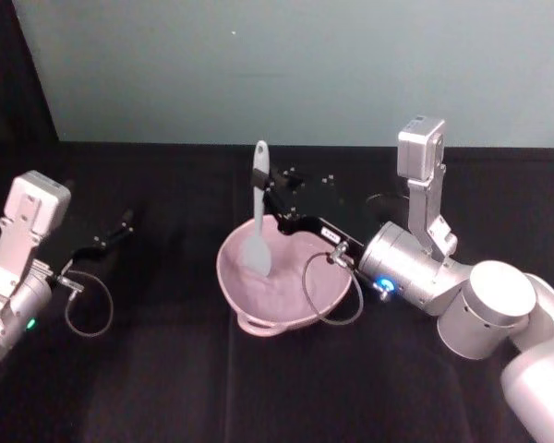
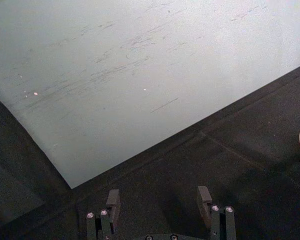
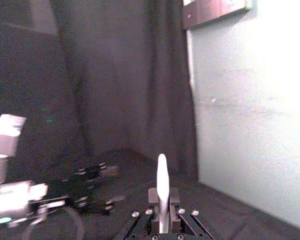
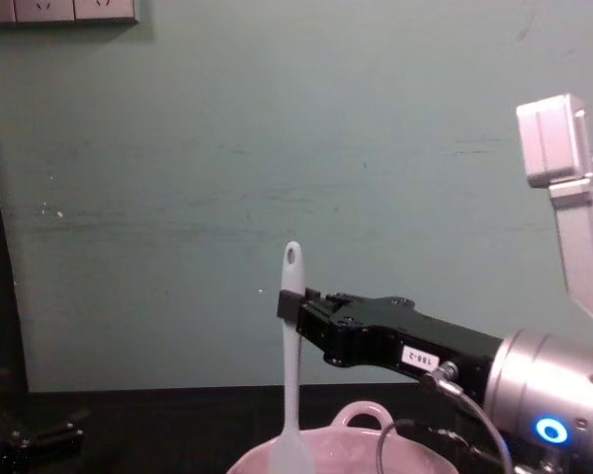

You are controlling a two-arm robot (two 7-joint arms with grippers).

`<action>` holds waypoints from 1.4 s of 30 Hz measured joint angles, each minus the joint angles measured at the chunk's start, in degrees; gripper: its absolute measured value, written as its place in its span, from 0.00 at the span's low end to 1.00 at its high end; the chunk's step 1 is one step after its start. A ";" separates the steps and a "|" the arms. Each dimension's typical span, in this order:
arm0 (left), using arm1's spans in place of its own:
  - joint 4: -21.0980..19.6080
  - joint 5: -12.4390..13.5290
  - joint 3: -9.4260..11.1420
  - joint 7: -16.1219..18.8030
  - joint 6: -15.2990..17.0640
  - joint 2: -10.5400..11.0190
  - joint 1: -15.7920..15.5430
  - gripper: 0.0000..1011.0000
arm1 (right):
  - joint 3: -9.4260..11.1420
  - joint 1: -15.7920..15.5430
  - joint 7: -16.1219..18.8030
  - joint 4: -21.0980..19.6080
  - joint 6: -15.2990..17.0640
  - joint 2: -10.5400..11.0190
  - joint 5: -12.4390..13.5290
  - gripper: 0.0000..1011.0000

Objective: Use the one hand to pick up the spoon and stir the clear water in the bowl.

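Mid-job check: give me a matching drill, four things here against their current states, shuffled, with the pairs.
Things:
1. spoon
2. bowl
3. right gripper
4. left gripper

States:
A. open, holding nothing, at the robot's left
B. shut on a white handle, above the pink rim
C. upright, head down inside the bowl
D. pink, resting on the black table

Pairs: 1-C, 2-D, 3-B, 4-A

Right hand point(image 4: 295, 306): black, two-fingered, small white label point(image 4: 419, 358); silver cylindrical wrist point(image 4: 563, 380), blue light point(image 4: 550, 431), looped grey cable point(image 1: 331, 297), white camera block point(image 4: 551, 138). Left hand point(image 2: 158, 196): black fingers point(image 2: 113, 201), silver screws point(image 2: 215, 208).
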 joint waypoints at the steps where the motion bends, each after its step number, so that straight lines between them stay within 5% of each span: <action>1: 0.00 0.00 0.00 0.00 0.00 0.00 0.00 1.00 | 0.16 0.65 -0.77 1.34 -1.40 -0.68 -1.14 0.12; 11: 0.00 0.00 0.00 0.00 0.00 0.00 0.00 1.00 | 2.30 2.14 -3.39 4.33 -5.20 -0.80 -5.50 0.12; 24: 0.00 0.00 0.00 0.00 0.00 0.00 0.00 1.00 | 5.84 -3.23 0.62 -4.80 1.82 5.56 -1.92 0.12; 33: 0.00 0.00 0.00 0.00 0.00 0.00 0.00 1.00 | 4.24 -6.67 3.30 -8.80 5.48 7.00 2.40 0.12; 42: 0.00 0.00 0.00 0.00 0.00 0.00 0.00 1.00 | 1.44 -5.60 4.66 -7.31 1.88 4.09 3.82 0.12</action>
